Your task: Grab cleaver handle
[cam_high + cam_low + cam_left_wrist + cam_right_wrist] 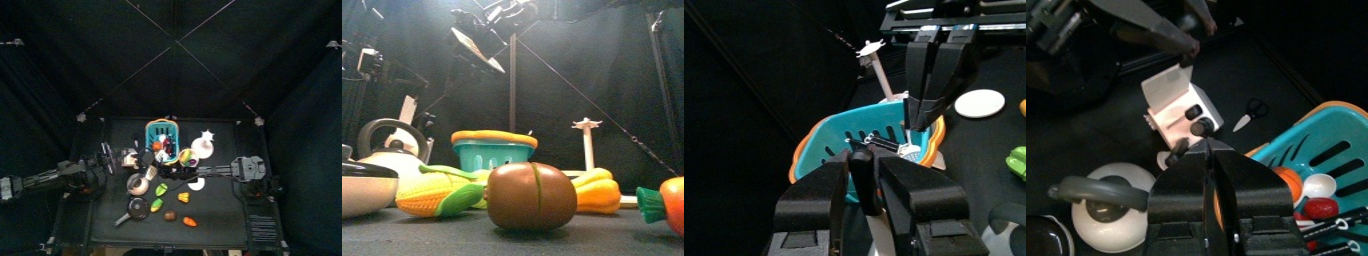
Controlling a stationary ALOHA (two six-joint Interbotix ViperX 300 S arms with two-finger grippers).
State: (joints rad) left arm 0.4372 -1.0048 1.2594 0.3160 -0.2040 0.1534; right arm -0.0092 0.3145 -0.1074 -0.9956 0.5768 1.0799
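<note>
1. The left gripper (875, 165) has its jaws set fairly wide with a black handle between them. It is up off the surface, in the upper left of the front view.
2. Several black knife handles stick out of a white knife block at the centre of the right wrist view. They look like light, stiff, smooth plastic. I would pinch one across the handle, well clear of the blade.
3. The right gripper (1213, 155) hangs just short of the stub, its jaws nearly closed on nothing, so they look too narrow to take it.
4. A white kettle (1106, 215) sits below at lower left and the teal basket (1327, 140) at right. Neither blocks the approach.
</note>
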